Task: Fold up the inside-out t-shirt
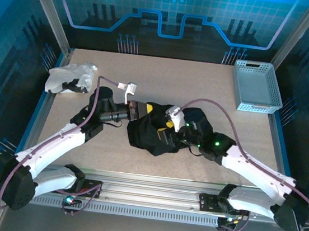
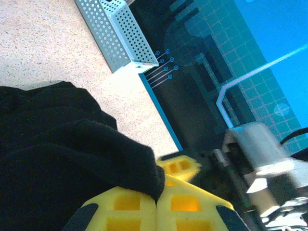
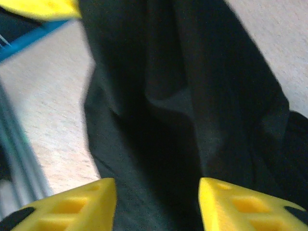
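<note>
My left arm (image 1: 55,140) runs from its base at the lower left of the overhead frame up and right toward the centre. Its elbow is bent and its wrist lies nearly level, pointing right. My left fingers (image 2: 156,204) are pressed together, tips touching, with a fold of the shirt (image 2: 72,159) pinched between them. My right arm (image 1: 258,165) starts at the lower right base and reaches up and left, forearm low, a green light glowing near the wrist. My right fingers (image 1: 171,123) sit at the centre of the frame, just right of the left ones. They stand spread apart, and dark cloth shows in the gap between the two tips.
</note>
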`<state>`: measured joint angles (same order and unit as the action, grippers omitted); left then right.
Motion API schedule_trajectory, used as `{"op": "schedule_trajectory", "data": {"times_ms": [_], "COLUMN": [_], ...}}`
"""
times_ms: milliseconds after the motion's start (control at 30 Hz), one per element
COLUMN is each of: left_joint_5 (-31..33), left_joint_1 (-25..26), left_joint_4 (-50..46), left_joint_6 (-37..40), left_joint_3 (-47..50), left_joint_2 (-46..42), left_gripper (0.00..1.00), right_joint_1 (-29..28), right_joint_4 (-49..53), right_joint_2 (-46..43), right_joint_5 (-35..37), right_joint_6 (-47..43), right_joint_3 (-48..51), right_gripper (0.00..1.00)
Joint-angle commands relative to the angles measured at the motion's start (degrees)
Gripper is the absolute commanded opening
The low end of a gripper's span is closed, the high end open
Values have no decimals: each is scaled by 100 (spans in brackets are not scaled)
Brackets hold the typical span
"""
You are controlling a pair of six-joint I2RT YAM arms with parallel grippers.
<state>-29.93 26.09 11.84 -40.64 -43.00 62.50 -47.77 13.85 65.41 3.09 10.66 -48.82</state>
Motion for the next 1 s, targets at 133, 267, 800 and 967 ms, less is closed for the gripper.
{"op": "schedule_trajectory", "data": {"times_ms": [133, 267, 800, 967], "left_joint_5": [-307, -240, 1603, 1973], "left_joint_1": [-3, -7, -16, -8], "left_joint_4": [280, 250, -1143, -1525], "left_joint_6": [-74, 25, 878, 1202], "left_joint_3": [44, 117, -238, -516], "left_joint_2": [-123, -212, -134, 196], "left_gripper": [0, 0, 10, 19], "right_joint_1": [36, 209, 1938, 2042], "right_joint_4": [-295, -553, -552, -1124], "right_joint_2": [747, 1043, -45, -45], "right_joint_5": [1380, 757, -4718, -5356], "right_joint_6": [-65, -221, -156, 345], "right_joint_3": [-506, -665, -370, -329], "right_gripper": [61, 40, 0, 0]}}
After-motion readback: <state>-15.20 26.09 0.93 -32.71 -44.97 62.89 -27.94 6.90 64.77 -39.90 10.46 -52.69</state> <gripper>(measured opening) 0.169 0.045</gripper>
